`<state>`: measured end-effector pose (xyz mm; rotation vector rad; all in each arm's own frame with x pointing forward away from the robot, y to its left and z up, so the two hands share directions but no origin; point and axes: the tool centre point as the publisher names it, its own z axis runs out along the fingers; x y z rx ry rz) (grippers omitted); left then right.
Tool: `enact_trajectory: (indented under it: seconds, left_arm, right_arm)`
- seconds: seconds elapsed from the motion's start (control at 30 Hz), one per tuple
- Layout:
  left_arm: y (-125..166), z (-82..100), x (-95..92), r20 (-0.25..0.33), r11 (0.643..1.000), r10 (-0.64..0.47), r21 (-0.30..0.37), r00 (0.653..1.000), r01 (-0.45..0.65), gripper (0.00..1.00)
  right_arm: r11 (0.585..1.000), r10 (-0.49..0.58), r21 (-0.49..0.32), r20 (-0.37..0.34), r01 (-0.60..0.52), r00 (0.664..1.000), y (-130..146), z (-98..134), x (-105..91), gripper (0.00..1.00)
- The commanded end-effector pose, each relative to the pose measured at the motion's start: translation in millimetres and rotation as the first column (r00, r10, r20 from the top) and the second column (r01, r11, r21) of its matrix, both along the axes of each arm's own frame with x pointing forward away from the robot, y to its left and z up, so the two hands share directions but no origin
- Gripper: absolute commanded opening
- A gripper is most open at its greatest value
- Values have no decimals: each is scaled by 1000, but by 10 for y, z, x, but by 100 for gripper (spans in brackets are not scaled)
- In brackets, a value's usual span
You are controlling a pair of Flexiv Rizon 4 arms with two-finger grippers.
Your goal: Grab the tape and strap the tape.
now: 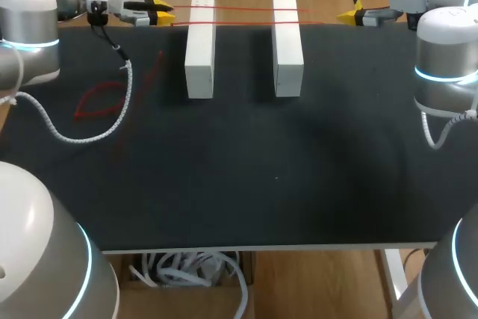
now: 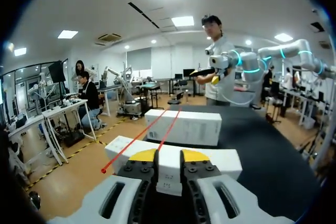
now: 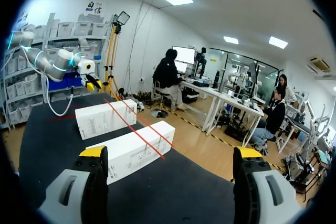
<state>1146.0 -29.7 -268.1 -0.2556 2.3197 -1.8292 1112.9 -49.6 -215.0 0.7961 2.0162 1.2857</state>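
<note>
**Two arms facing across the far edge, tape laid over two boxes**

The left arm enters from the left, its wrist level over the far-left corner of the black tabletop (image 1: 261, 184). The left tool (image 1: 163, 13) points horizontally towards the right along the far edge. The right arm enters from the right and mirrors this pose. The right tool (image 1: 349, 15) sits at the far-right corner and points back at its partner.

Between the tools stand two long white boxes, side by side but apart: the left box (image 1: 199, 50) and the right box (image 1: 287, 50). The thin red tape (image 1: 239, 9) crosses the far ends of both box tops in two nearly parallel strands. A slack loop of tape (image 1: 78, 113) lies on the tabletop near the left arm's coiled cable (image 1: 75, 138).

In the left wrist view the left tool (image 2: 169, 156) has its fingers a narrow gap apart, with the left box (image 2: 220, 163) visible through the gap. The tape (image 2: 134, 140) passes just beside one tip, and contact cannot be judged. In the right wrist view the right tool (image 3: 170, 153) is spread wide and holds nothing. The right box (image 3: 136, 156) and the tape (image 3: 134, 128) lie ahead of it.
</note>
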Motion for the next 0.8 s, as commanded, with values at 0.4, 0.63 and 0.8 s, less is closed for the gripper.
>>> enact_trajectory:
  seconds: [0.4,0.63,0.8]
  left_arm:
    - [-36,-212,184,-1,994,-92,-55,996,92,35]
    - [-8,-305,220,-6,993,-94,-69,996,94,36]
    - [39,-404,256,-12,992,-89,-87,996,88,29]
  right_arm:
    - [1000,1,1,0,-1,1000,-4,-1,4,100]
    - [1000,1,1,0,-1,1000,-4,-1,4,100]
    - [1000,1,1,0,-1,1000,-4,-1,4,100]
